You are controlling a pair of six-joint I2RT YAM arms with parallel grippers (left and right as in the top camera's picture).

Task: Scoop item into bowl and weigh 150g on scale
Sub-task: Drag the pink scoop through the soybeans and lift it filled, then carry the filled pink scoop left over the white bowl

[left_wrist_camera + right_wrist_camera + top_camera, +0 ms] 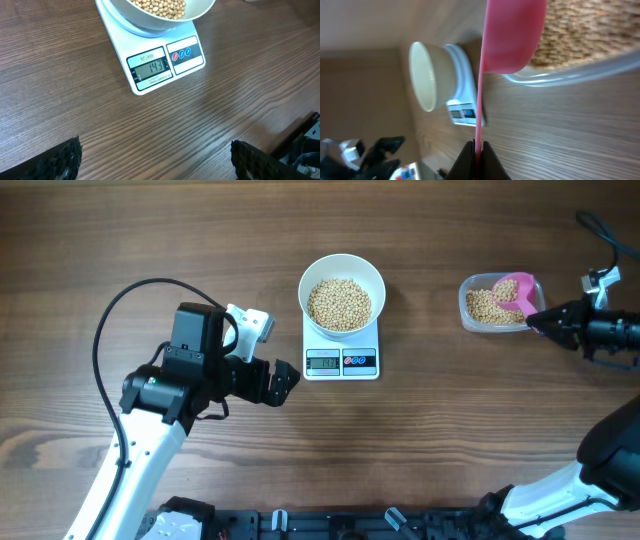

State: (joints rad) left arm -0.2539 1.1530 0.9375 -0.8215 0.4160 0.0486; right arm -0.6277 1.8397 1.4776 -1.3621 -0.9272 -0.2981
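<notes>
Pinching scoop [512, 35] handle w/ R hand [477, 152].

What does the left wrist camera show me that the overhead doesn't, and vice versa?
Only the left wrist view: the display of the scale is clearly legible, reading 143. Only the overhead: the right gripper shut on the handle of the pink scoop, which is held above the clear container of beans. Both: the white bowl of beans on the scale.

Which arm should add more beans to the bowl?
Right: the right gripper is shut on the pink scoop at the container; the left gripper is open, empty, beside the scale.
</notes>
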